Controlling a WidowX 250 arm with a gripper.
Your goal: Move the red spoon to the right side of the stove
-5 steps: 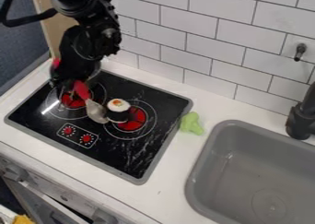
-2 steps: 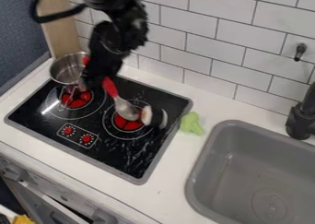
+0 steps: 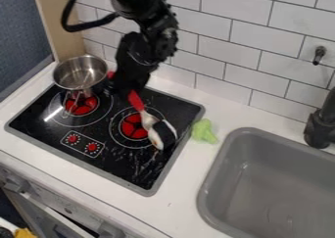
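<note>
Red spoon (image 3: pixel 136 101), sushi roll (image 3: pixel 166 131) now farther right; gripper (image 3: pixel 127 89) clamped on handle. Bowl at right burner (image 3: pixel 132 128); final placement, release remain.

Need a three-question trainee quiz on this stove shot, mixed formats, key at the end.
1. Which lies on the counter between the stove and the sink?
A) the metal pot
B) the green item
C) the spoon
2. True or false: the metal pot sits inside the sink.
3. Fill in: the handle of the spoon is ____ in colour.

Key: 1. B; 2. false; 3. red
</note>
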